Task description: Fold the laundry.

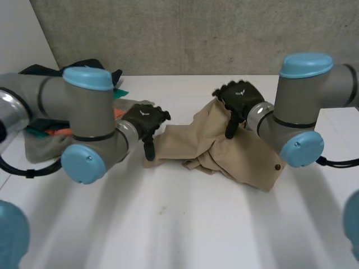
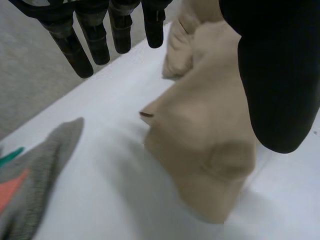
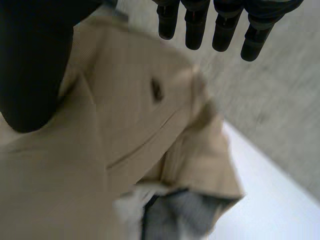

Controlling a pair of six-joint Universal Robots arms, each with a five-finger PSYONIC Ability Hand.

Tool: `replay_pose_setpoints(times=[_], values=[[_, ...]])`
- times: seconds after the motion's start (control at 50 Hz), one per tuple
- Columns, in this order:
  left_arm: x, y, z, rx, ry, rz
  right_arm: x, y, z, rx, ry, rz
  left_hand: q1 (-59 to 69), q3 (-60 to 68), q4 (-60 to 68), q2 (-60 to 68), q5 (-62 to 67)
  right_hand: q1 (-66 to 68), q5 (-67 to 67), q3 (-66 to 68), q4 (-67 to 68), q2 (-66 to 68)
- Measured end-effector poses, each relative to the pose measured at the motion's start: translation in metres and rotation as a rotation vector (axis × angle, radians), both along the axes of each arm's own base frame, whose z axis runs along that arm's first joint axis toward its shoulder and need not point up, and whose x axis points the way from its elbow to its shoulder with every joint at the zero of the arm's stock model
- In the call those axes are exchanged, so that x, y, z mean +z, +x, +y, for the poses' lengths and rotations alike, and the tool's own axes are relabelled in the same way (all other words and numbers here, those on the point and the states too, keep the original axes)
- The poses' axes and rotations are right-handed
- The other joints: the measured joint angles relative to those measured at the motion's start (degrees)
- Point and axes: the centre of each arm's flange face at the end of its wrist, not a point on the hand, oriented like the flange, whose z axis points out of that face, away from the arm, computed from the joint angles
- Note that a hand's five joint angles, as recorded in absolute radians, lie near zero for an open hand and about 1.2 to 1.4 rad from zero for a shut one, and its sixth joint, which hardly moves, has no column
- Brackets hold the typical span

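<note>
A crumpled tan garment (image 1: 235, 154) lies mid-table, with a small button near its right end. My left hand (image 1: 143, 119) hovers at its left end, fingers straight, thumb pointing down beside the cloth's corner. In the left wrist view the fingers (image 2: 75, 45) stand straight and apart from the thumb over the tan cloth (image 2: 210, 130), holding nothing. My right hand (image 1: 242, 96) is above the garment's far right part. In its wrist view the hand (image 3: 35, 65) is spread open over the tan cloth (image 3: 125, 110), which has a dark buttonhole and a pale lining at its edge.
A pile of other laundry (image 1: 50, 140), grey with orange, teal and dark pieces, lies at the table's left behind my left arm; its grey edge (image 2: 35, 175) shows near the tan cloth. A grey wall backs the white table (image 1: 185, 224).
</note>
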Motion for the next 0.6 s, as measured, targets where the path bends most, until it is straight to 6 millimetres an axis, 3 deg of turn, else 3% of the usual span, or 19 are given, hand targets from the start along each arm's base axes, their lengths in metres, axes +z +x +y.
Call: replay_pose_setpoints(times=[0.06,0.08,0.12,0.16,0.2,0.26,0.3,0.4,0.42,0.44,0.46,0.54,0.6], values=[[-0.012,-0.009,0.000,-0.015,0.007,-0.005,-0.012,-0.003,-0.002,-0.003,0.074,-0.005,0.53,0.19,0.37,0.33,0.18,3.63,3.84,4.43,3.72,4.72],[-0.016,-0.013,0.000,-0.021,0.007,-0.006,-0.015,-0.005,-0.002,-0.003,0.109,-0.012,3.03,1.94,2.29,2.67,1.93,13.18,12.65,13.92,13.38,14.46],[-0.023,-0.021,0.000,-0.031,0.007,-0.009,-0.017,-0.009,-0.001,-0.004,0.157,-0.032,21.71,18.57,18.72,19.04,17.44,34.98,33.03,35.55,33.60,36.86],[-0.027,-0.028,0.002,-0.039,0.005,-0.011,-0.013,-0.013,0.000,-0.009,0.182,-0.054,36.83,32.41,32.22,32.97,30.63,48.35,48.37,49.95,49.36,51.38],[-0.026,-0.034,0.005,-0.042,0.001,-0.014,-0.005,-0.018,0.000,-0.014,0.189,-0.078,54.66,49.53,49.98,50.34,48.09,50.35,52.77,54.18,54.48,55.04],[-0.014,-0.038,0.008,-0.028,-0.024,-0.013,0.018,-0.027,0.003,-0.021,0.165,-0.112,56.67,55.49,56.70,56.40,53.55,50.35,53.23,54.75,55.28,55.11],[0.000,-0.038,0.009,-0.007,-0.049,-0.007,0.034,-0.033,0.007,-0.021,0.139,-0.126,56.67,56.00,57.17,56.71,53.54,50.35,53.23,54.75,55.33,55.11],[0.064,-0.023,0.013,0.080,-0.154,0.061,0.086,-0.048,0.025,-0.001,0.039,-0.153,56.66,56.05,57.33,56.71,53.54,50.35,53.73,54.75,55.96,55.11],[0.086,-0.016,0.015,0.099,-0.189,0.095,0.100,-0.051,0.032,0.010,0.013,-0.159,56.66,56.05,57.34,56.71,53.54,50.36,54.04,54.75,55.99,55.11],[0.089,-0.015,0.015,0.102,-0.195,0.100,0.103,-0.052,0.034,0.013,0.008,-0.160,56.66,56.05,57.34,56.71,53.55,50.35,54.16,54.75,56.00,55.11],[0.120,-0.005,0.020,0.114,-0.251,0.158,0.121,-0.055,0.045,0.031,-0.023,-0.168,56.67,56.05,57.35,56.71,53.55,50.36,54.30,54.75,56.08,55.11],[0.171,0.011,0.030,0.100,-0.353,0.262,0.151,-0.060,0.068,0.068,-0.068,-0.182,56.70,56.05,57.35,56.72,53.54,50.35,54.38,55.31,56.13,55.11],[0.195,0.021,0.031,0.088,-0.408,0.310,0.162,-0.059,0.080,0.087,-0.084,-0.195,56.66,56.05,57.35,56.72,53.55,50.36,54.38,55.55,56.13,55.11]])
